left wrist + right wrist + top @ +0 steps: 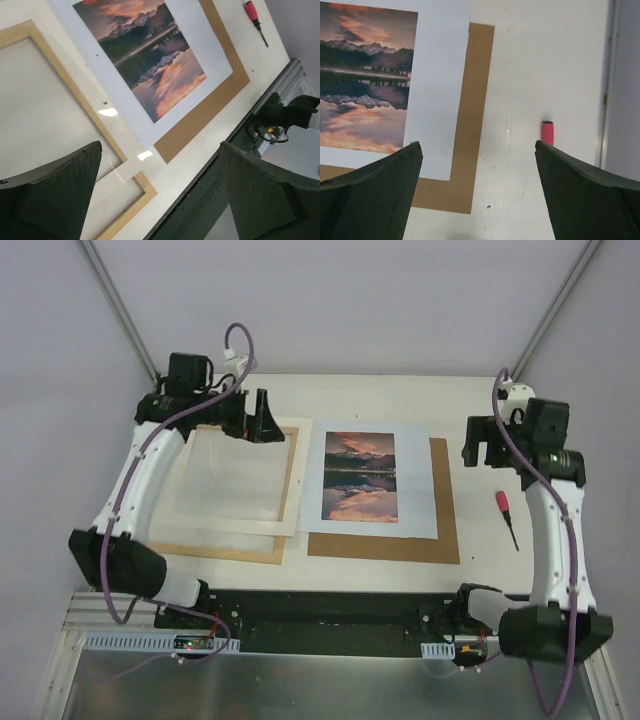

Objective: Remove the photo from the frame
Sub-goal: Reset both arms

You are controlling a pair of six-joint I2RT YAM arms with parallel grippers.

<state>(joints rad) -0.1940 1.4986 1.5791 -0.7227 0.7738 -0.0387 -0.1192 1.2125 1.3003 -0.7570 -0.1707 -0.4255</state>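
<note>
The photo [360,477], a sunset-mountain print on a wide white border, lies flat on a loose brown backing board [445,535] at mid-table, outside the frame. The light-wood frame [220,552] lies to its left, with a white mat [230,523] resting askew on top. My left gripper [262,420] hovers open over the frame's far right corner, nothing between its fingers. In the left wrist view the photo [145,55] and the frame's corner [145,192] lie below the left gripper [160,145]. My right gripper [480,445] stands open right of the board, above bare table [477,145], with the photo [370,85] at its left.
A red-handled screwdriver [505,512] lies on the table right of the backing board, its handle [547,132] close to my right finger in the wrist view. The black base rail [330,610] runs along the near edge. Grey walls close in the back and sides.
</note>
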